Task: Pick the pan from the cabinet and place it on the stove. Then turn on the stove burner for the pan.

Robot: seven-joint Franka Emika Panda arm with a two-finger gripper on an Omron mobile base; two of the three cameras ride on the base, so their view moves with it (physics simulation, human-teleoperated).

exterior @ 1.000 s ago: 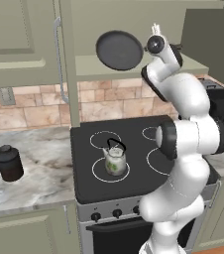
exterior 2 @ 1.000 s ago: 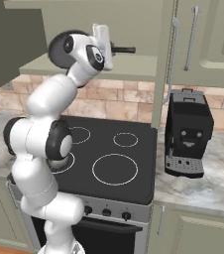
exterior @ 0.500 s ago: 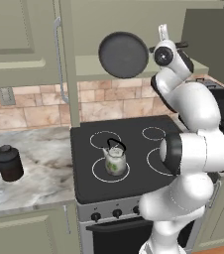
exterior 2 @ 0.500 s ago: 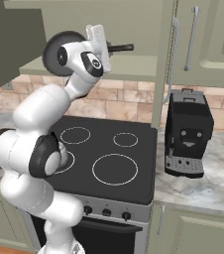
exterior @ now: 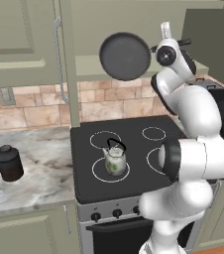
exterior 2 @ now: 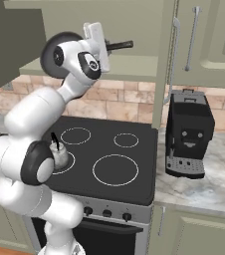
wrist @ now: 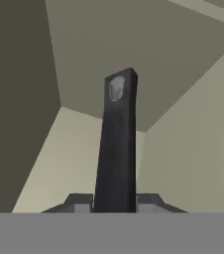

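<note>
The pan (exterior: 125, 56) hangs high in front of the open cabinet (exterior: 99, 20), its round dark bottom facing the left base view. My gripper (exterior: 176, 46) is shut on the pan's handle (wrist: 116, 144), which rises between the two fingertips (wrist: 79, 201) in the hand view. From the right, the pan (exterior 2: 50, 57) shows behind the hand, its handle (exterior 2: 120, 46) poking past the gripper (exterior 2: 107, 48) toward the cabinet (exterior 2: 134, 20). Below lies the stove (exterior: 139, 144) with white rings. Its widest stove burner (exterior 2: 115, 170) is bare; the arm partly hides the stove burner (exterior: 154, 159) from the left.
A small white kettle with a green pattern (exterior: 115, 159) stands on the front-left ring, also the kettle (exterior 2: 58, 154) behind my arm. A black coffee machine (exterior 2: 186, 134) sits on the counter right of the stove. A black canister (exterior: 9, 162) stands on the left counter. The cabinet door edge (exterior: 65, 64) juts forward.
The pan has come slightly down and outward from the cabinet with the gripper still on its handle. The arm's elbow has come lower and outward from the stove.
</note>
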